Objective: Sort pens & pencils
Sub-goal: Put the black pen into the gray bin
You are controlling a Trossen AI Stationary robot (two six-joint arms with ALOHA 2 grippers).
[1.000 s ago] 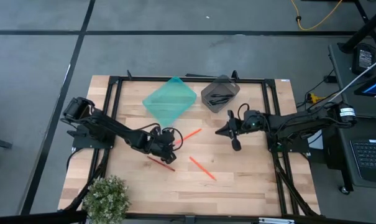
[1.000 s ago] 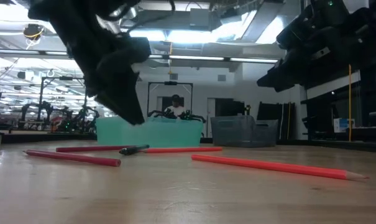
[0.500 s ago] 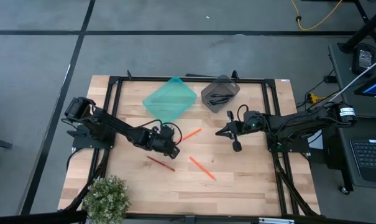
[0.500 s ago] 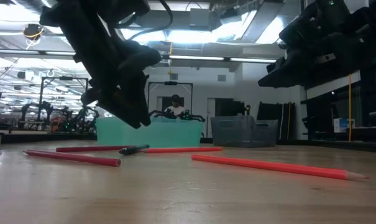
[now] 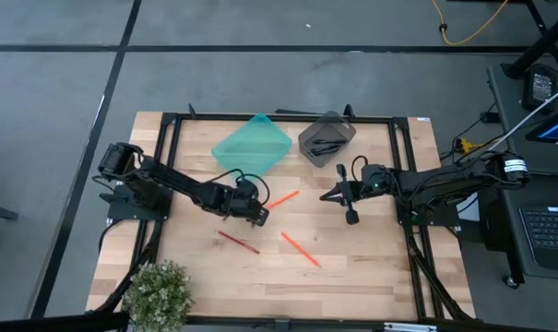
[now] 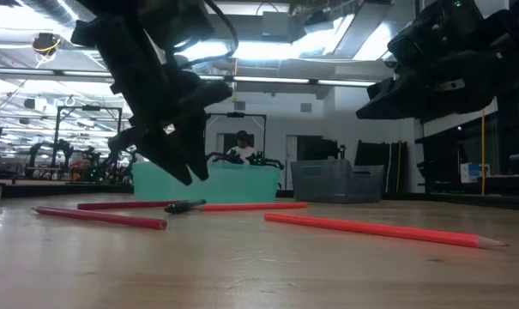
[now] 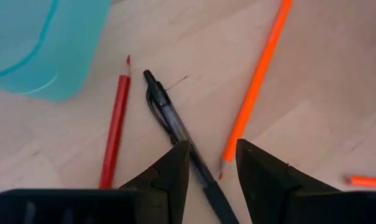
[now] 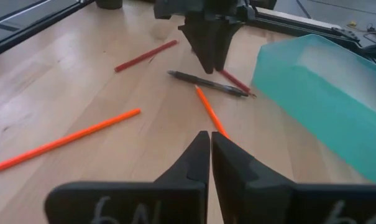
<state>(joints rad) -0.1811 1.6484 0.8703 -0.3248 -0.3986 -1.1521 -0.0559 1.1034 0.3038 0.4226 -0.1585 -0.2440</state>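
My left gripper [image 5: 254,214] [image 7: 211,152] hovers open just above a black pen [image 7: 172,121] [image 6: 184,206] that lies flat on the table; its fingertips stand over the pen's near half without touching. A red pencil [image 7: 115,130] lies to one side of the pen and an orange pencil [image 7: 257,84] [image 5: 283,198] to the other. Another red pencil [image 5: 238,243] and another orange pencil [image 5: 300,249] lie nearer the table's near edge. My right gripper [image 5: 328,195] [image 8: 210,142] waits shut, raised, at the table's right of centre.
A teal bin [image 5: 251,148] stands at the far side, close to the left gripper. Beside it is a grey bin [image 5: 326,136] with black pens [image 5: 325,145] inside. A potted plant [image 5: 159,290] sits at the near left corner. Bare wood lies along the near edge.
My left gripper has moved a little toward the far edge, off the red pencil near the table's middle, and has turned about over the black pen. The pens and pencils have stayed where they lay.
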